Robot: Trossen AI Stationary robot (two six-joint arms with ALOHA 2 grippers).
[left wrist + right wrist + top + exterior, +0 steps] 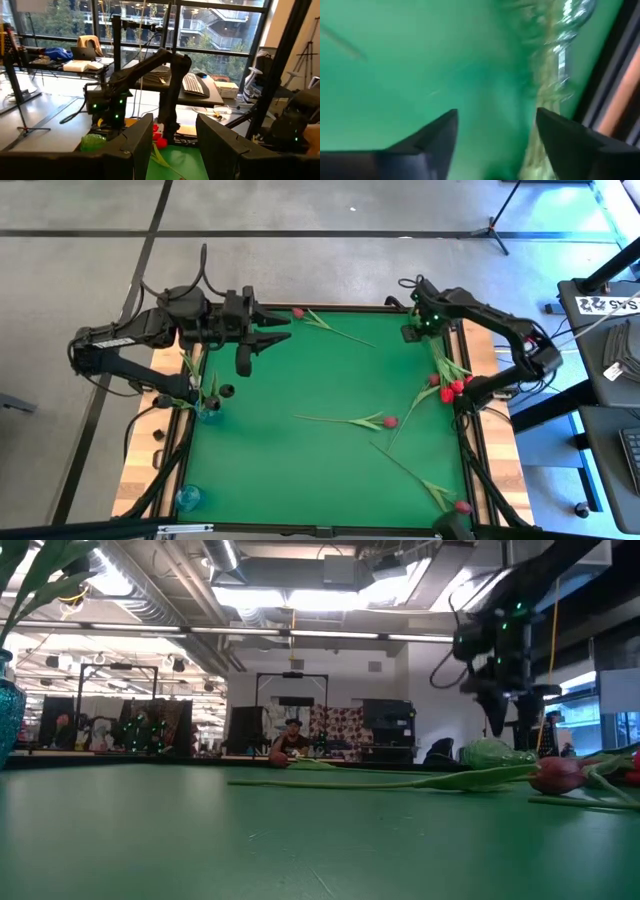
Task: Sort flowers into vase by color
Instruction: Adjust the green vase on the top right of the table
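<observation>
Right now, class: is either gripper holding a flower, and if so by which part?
Nothing is held. The left gripper and the right gripper both have open jaws with no tulip between them.

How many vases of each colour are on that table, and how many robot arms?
Blue vases: 2
Green vase: 1
Robot arms: 2
Total: 5
</observation>
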